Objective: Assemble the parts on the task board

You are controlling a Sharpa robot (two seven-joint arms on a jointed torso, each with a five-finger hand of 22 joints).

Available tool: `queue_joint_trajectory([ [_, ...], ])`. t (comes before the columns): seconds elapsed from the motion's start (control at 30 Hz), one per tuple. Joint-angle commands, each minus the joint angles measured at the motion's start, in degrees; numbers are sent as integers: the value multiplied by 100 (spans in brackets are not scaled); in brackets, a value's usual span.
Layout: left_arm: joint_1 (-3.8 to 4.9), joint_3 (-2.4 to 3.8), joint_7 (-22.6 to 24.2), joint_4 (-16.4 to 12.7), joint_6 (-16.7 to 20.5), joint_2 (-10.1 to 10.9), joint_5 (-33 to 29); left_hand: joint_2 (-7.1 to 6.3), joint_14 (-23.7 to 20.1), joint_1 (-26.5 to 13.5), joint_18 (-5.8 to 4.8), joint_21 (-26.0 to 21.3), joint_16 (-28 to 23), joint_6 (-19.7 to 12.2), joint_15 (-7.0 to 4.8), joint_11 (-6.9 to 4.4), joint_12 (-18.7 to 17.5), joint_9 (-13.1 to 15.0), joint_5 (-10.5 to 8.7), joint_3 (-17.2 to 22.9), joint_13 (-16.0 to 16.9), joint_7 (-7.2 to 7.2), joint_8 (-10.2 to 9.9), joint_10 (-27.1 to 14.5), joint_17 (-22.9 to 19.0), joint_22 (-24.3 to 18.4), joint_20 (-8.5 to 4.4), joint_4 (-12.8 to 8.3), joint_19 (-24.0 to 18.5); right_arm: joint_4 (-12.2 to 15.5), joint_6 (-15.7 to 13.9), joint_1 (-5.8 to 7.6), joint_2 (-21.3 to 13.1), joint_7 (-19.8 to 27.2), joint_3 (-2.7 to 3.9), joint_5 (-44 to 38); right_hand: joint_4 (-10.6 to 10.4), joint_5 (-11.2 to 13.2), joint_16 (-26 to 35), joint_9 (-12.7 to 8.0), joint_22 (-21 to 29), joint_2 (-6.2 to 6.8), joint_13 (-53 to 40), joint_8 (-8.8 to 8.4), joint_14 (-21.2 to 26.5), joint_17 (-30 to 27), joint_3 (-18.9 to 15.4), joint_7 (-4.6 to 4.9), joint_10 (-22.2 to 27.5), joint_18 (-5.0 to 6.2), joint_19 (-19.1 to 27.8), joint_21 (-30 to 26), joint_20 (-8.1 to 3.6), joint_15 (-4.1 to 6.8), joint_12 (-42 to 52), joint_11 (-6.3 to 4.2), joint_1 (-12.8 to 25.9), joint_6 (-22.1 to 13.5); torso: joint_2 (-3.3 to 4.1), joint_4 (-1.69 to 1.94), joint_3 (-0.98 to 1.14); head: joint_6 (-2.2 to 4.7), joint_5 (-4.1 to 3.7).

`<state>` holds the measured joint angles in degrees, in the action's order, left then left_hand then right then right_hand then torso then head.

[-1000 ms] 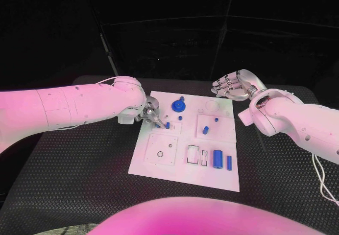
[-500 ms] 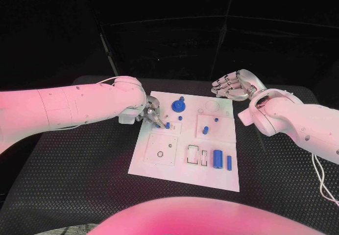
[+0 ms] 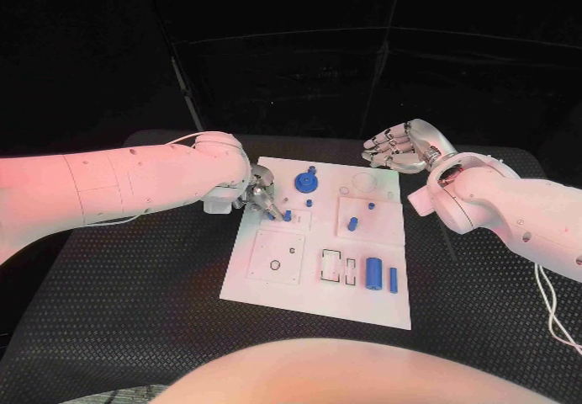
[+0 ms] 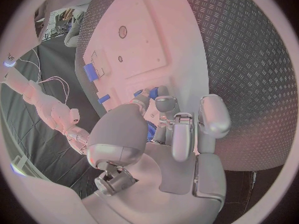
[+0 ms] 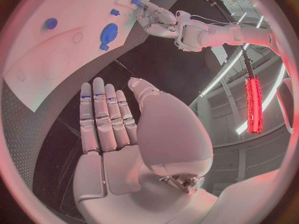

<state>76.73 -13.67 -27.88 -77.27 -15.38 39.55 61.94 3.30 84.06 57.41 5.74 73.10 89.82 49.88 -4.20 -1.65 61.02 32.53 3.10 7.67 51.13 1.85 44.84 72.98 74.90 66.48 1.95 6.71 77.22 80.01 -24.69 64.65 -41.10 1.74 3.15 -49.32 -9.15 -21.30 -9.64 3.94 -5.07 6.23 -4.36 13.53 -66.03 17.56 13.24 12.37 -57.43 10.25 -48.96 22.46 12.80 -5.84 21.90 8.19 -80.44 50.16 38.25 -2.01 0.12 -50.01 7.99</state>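
Note:
The white task board (image 3: 282,286) lies in the middle of the black table. My left hand (image 3: 260,199) is over the board's left edge, and its fingertips pinch a small blue part (image 3: 286,215) down against the board (image 4: 143,30). The same blue part (image 4: 152,91) sits between the fingertips in the left wrist view. My right hand (image 3: 400,145) hovers beyond the board's far right corner, fingers straight and apart, holding nothing. It appears as the right hand (image 5: 109,119) in its own wrist view. That view also has the left hand (image 5: 154,18).
A round blue gear-like part (image 3: 306,181) stands at the board's far side, with a small blue part (image 3: 310,202) just in front of it. Another blue part (image 3: 353,224) sits mid-right. Two blue cylinders (image 3: 375,270) lie near the right front, beside rectangular slots (image 3: 332,264).

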Motion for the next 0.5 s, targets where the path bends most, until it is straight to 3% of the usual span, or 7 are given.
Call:
queue_joint_trajectory([
  [0.03,-15,-9,4,-14,38,-7,-52,-47,594,-44,-48,2,18,8,-30,17,28,7,35,-46,0,46,-4,15,1510,8,2,0,38,1,33,11,10,54,3,9,-11,-11,58,3,19,-15,27,-29,-48,-17,19,19,-3,26,-43,-35,0,-3,-25,43,52,-28,1,-1,0,1,-3],
  [0.5,-15,-9,1,4,67,7,-53,-116,594,-186,-45,-15,18,11,-28,19,15,14,34,-238,-27,47,3,2,1510,-2,4,103,31,-8,36,10,10,53,3,10,-11,-11,59,3,19,-15,28,-29,-48,-18,19,19,-3,26,-43,-35,0,-3,-25,43,52,-28,0,-2,0,1,-4],
])
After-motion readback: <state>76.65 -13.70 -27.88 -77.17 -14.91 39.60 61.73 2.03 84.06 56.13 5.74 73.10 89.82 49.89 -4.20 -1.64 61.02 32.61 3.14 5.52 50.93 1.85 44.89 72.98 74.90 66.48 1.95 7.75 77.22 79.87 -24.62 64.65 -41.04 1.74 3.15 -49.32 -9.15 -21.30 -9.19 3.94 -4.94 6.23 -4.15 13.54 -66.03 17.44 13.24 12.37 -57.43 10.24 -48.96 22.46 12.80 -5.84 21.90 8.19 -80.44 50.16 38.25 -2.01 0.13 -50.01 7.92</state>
